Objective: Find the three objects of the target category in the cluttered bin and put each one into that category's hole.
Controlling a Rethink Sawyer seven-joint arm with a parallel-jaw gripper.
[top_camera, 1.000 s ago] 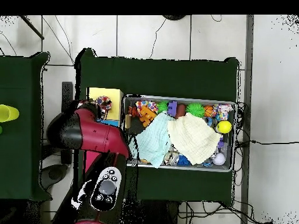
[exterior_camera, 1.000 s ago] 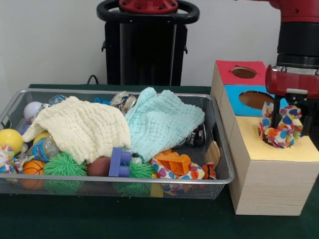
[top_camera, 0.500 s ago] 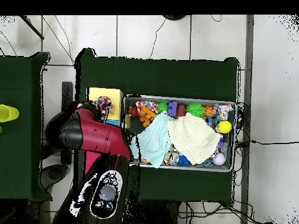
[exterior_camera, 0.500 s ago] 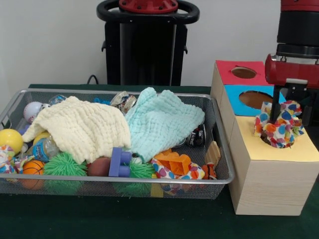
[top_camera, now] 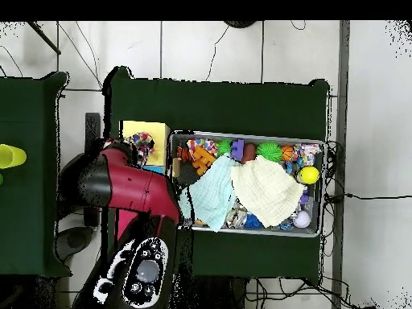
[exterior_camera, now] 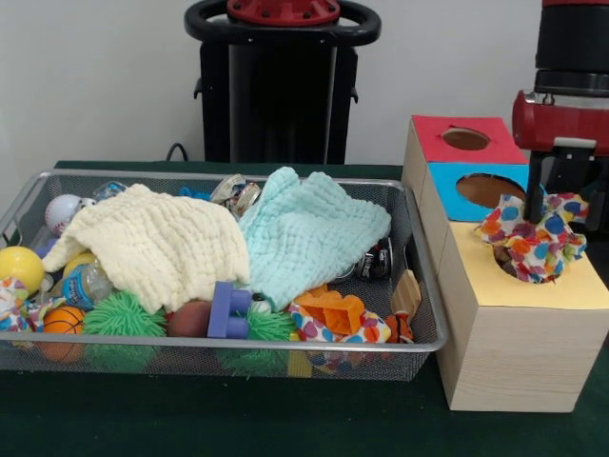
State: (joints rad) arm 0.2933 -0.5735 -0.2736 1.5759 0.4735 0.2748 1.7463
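Right now the gripper sits at the right of the front view, over the yellow-topped box; its claw is apart. Touching it, a polka-dot cloth lies bunched in the yellow hole, spilling over its rim. At the left, the wire bin holds a cream cloth, a mint cloth and a second polka-dot cloth at lower middle.
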